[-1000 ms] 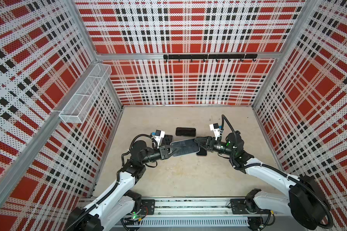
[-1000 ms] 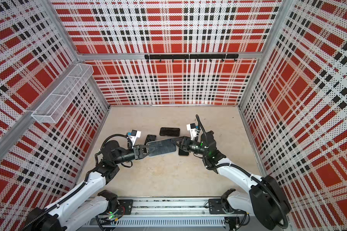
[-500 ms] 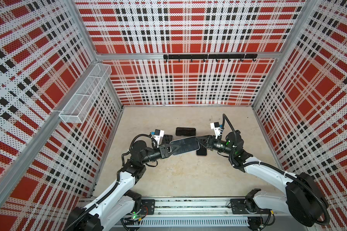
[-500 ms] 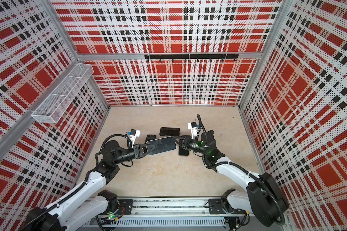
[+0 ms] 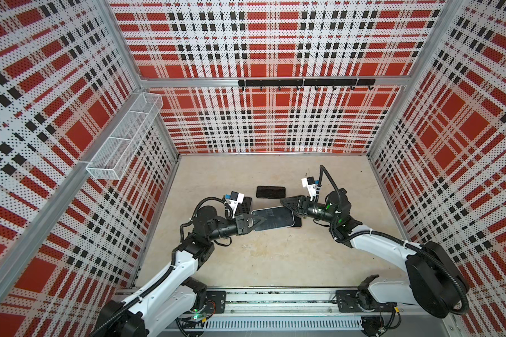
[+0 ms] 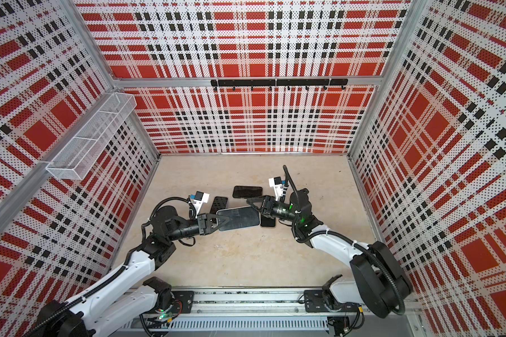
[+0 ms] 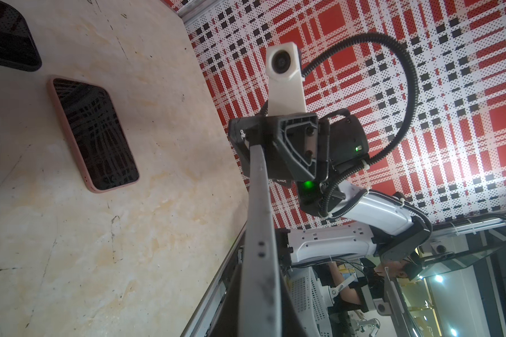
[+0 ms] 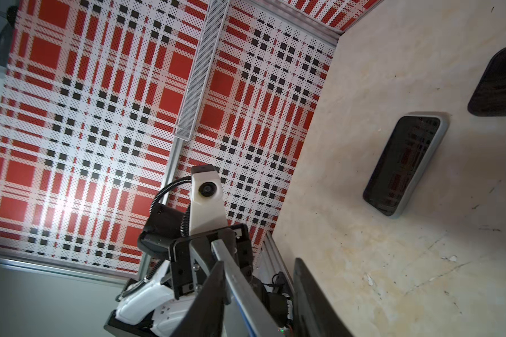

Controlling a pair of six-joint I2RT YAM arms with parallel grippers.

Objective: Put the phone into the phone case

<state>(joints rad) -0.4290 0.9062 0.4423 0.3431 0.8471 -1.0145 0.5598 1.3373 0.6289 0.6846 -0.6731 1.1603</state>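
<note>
Top views catch the left gripper clamped on the near end of the phone, a pale-rimmed dark slab held clear of the table and spanning the gap between the two arms. Rigid, smooth-glassed, probably slippery and likely to break if dropped, it looks best taken by a short end or the long side edges, with flat pads on front and back and never by a corner alone. At its far end the right gripper straddles the corner with jaws part-open. The right wrist view shows one finger against the phone's face and a gap on the other side. On the table under that end lies a pink-cased handset; beyond it a black handset rests flat. Which item is the phone case cannot be told.
</note>
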